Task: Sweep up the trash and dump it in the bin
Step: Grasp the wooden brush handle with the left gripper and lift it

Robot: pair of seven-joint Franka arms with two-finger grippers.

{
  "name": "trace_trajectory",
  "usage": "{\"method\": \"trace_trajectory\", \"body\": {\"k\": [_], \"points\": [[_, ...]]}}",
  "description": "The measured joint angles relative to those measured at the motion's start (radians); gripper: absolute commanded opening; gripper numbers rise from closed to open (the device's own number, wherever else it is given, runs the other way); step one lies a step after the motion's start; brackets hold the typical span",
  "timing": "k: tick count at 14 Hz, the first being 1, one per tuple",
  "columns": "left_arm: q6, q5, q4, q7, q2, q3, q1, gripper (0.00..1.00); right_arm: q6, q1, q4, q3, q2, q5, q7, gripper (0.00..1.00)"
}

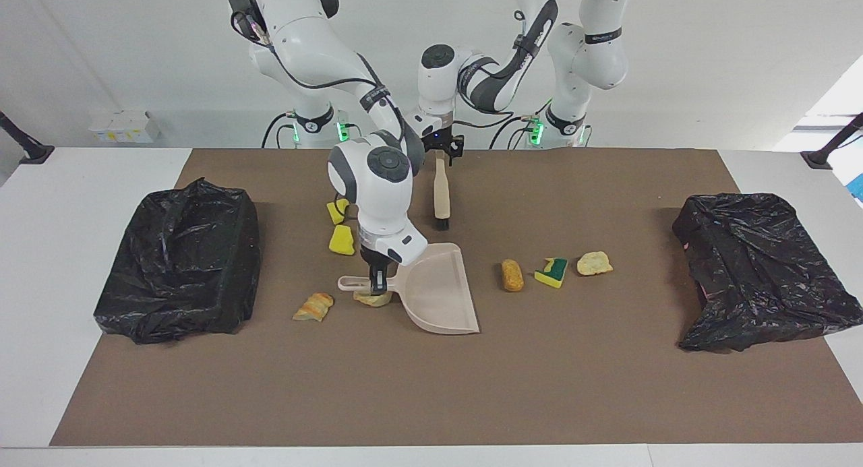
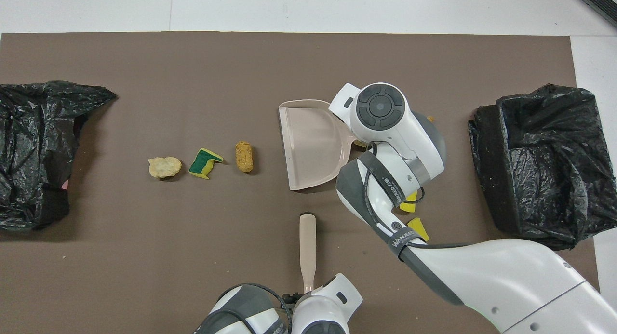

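Our right pincer (image 1: 376, 284) is clamped on the dustpan (image 1: 438, 292) handle; our left pincer (image 1: 441, 148) is still closing around the brush (image 1: 441, 191). Trash (image 1: 551, 271), probably light and soft, lies scattered on the table (image 1: 404, 386), so sweep it rather than pinch it.

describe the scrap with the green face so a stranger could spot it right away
Start at the beige dustpan mid-mat and follow the row of three scraps running toward the left arm's end. The sponge chunk is the middle one. Its neighbours are plain tan lumps; it alone is bright yellow with a dark green face.
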Motion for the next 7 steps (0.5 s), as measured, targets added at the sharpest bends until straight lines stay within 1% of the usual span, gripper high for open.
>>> {"method": "trace_trajectory", "body": {"k": [1, 2, 5, 7], "points": [[-0.013, 0.000, 0.002, -0.001, -0.005, 0.001, 0.000, 0.29, 0.000, 0.002, 0.000, 0.000, 0.000, 0.000, 0.000, 0.00], [-0.025, 0.000, 0.004, -0.003, -0.009, 0.002, 0.000, 0.00, 0.000, 0.003, 0.000, 0.000, 0.000, 0.000, 0.000, 0.00], [-0.046, 0.000, 0.007, -0.005, -0.013, 0.013, 0.002, 0.00, 0.000, 0.005, 0.000, 0.000, 0.000, 0.000, 0.000, 0.00], [-0.084, 0.000, 0.013, -0.005, -0.024, 0.030, 0.024, 0.00, 0.000, 0.006, 0.000, 0.000, 0.000, 0.000, 0.000, 0.00]]}}
